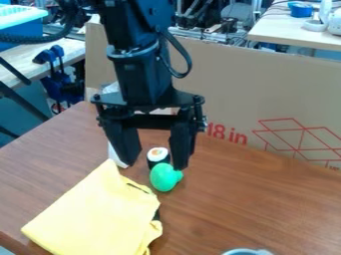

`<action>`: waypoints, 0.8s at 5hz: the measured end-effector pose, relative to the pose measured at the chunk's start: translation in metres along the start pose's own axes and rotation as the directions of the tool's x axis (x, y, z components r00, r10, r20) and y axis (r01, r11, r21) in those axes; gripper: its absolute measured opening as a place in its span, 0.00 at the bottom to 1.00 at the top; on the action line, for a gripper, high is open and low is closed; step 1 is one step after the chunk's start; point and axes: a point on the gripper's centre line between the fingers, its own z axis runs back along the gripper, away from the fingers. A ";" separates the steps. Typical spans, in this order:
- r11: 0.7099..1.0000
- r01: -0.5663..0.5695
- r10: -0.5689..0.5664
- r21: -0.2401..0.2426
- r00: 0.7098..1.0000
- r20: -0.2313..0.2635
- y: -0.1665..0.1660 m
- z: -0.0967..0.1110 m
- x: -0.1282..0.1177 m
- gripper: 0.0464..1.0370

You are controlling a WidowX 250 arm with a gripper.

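1. The green toy [164,178] lies on the table [266,204] just in front of the sushi roll [158,155], its small knob pointing right.
2. The sushi roll stands upright, long axis vertical, rice end up.
3. The arm [136,60] hangs down from the top edge; the gripper [155,165] points downward, fingers apart.
4. A yellow cloth [96,214] lies left of the toy.

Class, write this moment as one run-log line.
gripper: open, above table | nearest: green toy, sushi roll | lower left: yellow cloth | behind: cardboard
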 end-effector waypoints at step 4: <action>0.934 0.307 -0.281 0.184 0.948 -0.152 0.064 -0.015 0.013 0.96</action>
